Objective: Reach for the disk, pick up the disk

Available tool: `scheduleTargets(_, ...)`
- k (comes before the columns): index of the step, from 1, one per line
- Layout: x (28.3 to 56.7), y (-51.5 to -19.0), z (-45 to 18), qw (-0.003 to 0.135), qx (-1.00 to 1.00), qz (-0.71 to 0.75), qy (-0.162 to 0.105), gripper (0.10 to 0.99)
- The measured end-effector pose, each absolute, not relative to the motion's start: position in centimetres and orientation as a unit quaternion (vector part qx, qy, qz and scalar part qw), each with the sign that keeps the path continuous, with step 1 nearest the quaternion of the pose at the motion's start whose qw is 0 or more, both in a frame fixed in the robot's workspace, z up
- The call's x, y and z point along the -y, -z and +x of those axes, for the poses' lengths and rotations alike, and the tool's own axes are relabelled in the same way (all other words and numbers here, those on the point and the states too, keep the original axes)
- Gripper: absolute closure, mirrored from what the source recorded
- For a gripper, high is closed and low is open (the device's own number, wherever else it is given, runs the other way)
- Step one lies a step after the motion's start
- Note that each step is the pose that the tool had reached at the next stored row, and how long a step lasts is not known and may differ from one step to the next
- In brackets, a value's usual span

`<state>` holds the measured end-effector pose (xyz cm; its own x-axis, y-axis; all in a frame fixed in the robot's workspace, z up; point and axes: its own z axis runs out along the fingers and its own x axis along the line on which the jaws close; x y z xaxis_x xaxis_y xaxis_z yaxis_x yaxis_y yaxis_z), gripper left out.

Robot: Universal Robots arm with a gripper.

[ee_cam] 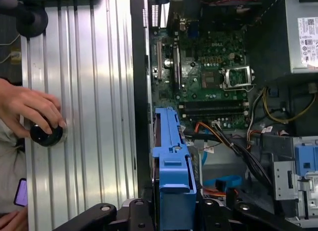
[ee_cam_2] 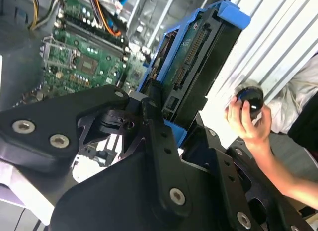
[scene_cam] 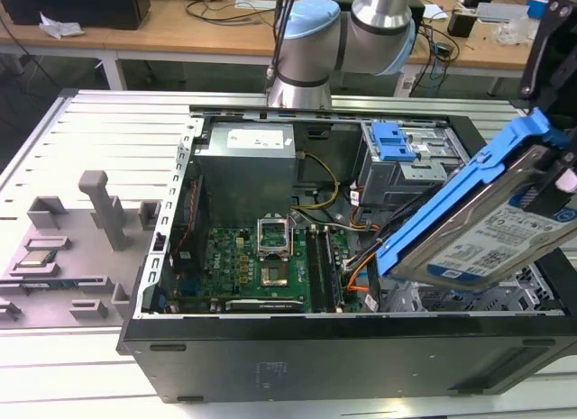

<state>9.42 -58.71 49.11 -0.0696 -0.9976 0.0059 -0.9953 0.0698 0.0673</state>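
Observation:
The disk (scene_cam: 494,232), silver-grey with a white-and-blue label and a blue plastic frame, hangs tilted above the open computer case (scene_cam: 343,360) at the exterior view's right. My gripper (scene_cam: 546,183) is shut on its far right end. In the second wrist view the black fingers (ee_cam_2: 155,110) clamp the disk (ee_cam_2: 195,57) by its edges, connector side showing. In the first wrist view the disk's blue frame edge (ee_cam: 171,164) sticks out from the gripper (ee_cam: 174,208) over the case's side wall.
Below the disk lie the motherboard (scene_cam: 257,261), orange and black cables (scene_cam: 361,257) and a drive bay with a blue latch (scene_cam: 394,141). A grey fixture (scene_cam: 63,248) stands on the slatted table at the exterior view's left. A person's hand (ee_cam: 30,109) holds a black knob (ee_cam: 45,134).

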Motion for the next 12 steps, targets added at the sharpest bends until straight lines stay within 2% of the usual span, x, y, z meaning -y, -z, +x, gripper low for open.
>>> scheduleTargets(7, 56.5, -48.2, 14.0, 0.026, 0.731, 0.682, 0.024, 0.722)
scheduleTargets(12, 56.2, -48.0, 14.5, 0.026, 0.731, 0.682, 0.024, 0.722)
